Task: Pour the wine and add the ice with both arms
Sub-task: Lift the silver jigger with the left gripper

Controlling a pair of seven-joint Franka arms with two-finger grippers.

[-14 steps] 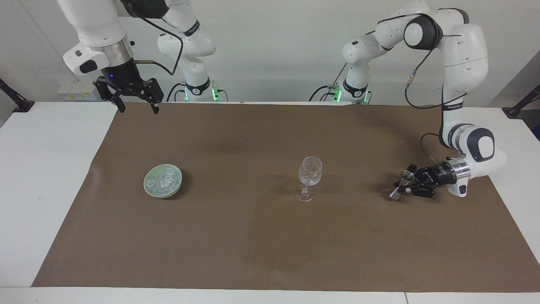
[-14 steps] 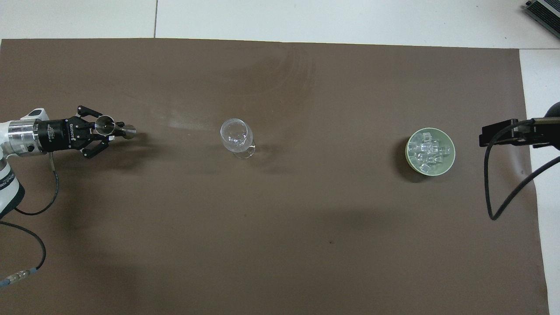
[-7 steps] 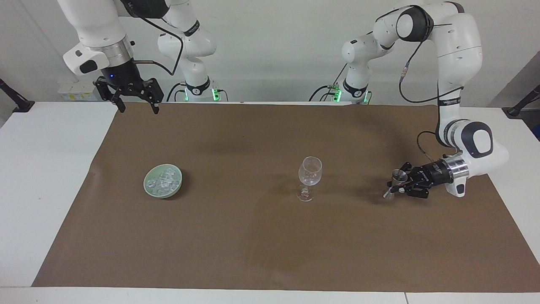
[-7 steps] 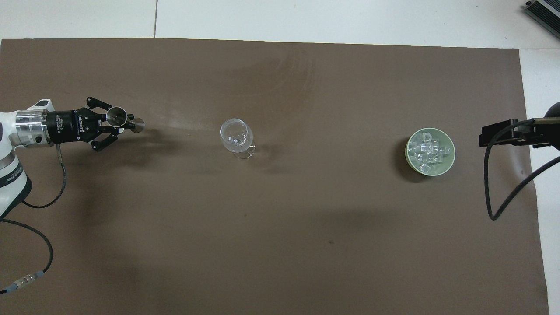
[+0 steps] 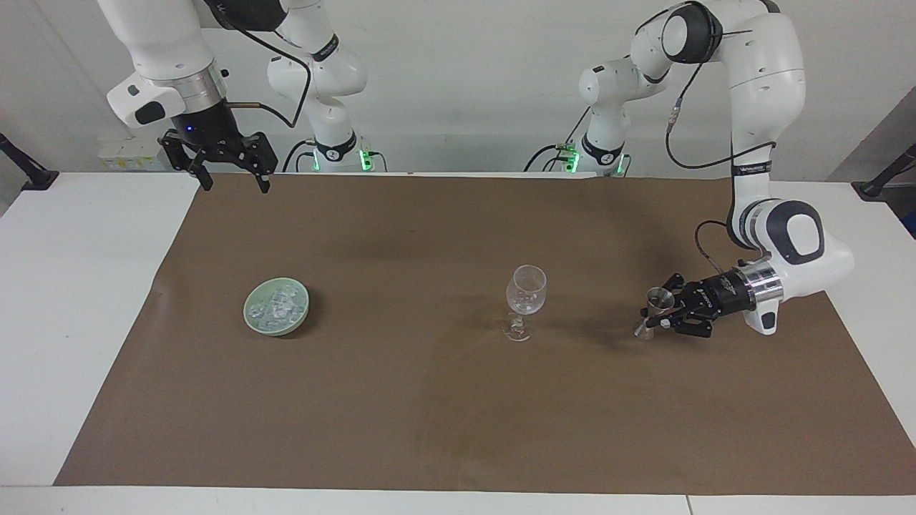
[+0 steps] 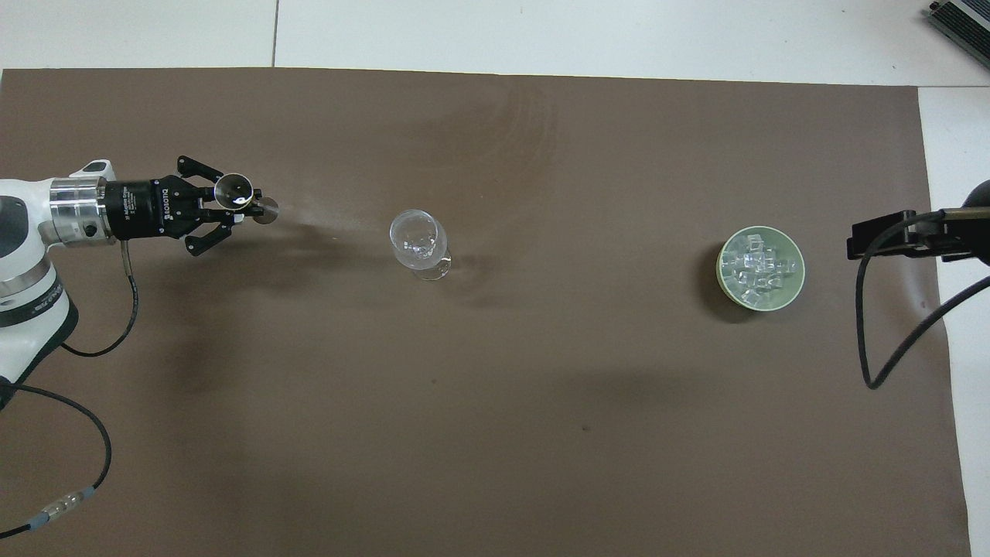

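Observation:
A clear stemmed glass (image 5: pixel 525 300) (image 6: pixel 418 244) stands upright mid-table on the brown mat. My left gripper (image 5: pixel 657 315) (image 6: pixel 236 207) is shut on a small steel jigger (image 5: pixel 653 310) (image 6: pixel 240 199) and holds it low over the mat, between the glass and the left arm's end of the table. The ice (image 5: pixel 275 306) (image 6: pixel 756 267) is heaped in a pale green dish (image 5: pixel 252 320) (image 6: pixel 725 271) toward the right arm's end. My right gripper (image 5: pixel 229 173) hangs open high over the mat's edge at the right arm's end. In the overhead view only its black wrist part (image 6: pixel 897 234) shows.
A brown mat (image 5: pixel 458 400) (image 6: pixel 495 433) covers most of the white table (image 5: pixel 71 286). Black cables (image 6: pixel 69 402) hang by the right arm (image 6: pixel 874 340) and trail from the left arm.
My left gripper has carried the jigger toward the stemmed glass, closing some of the gap. The right arm, the glass and the dish have stayed put.

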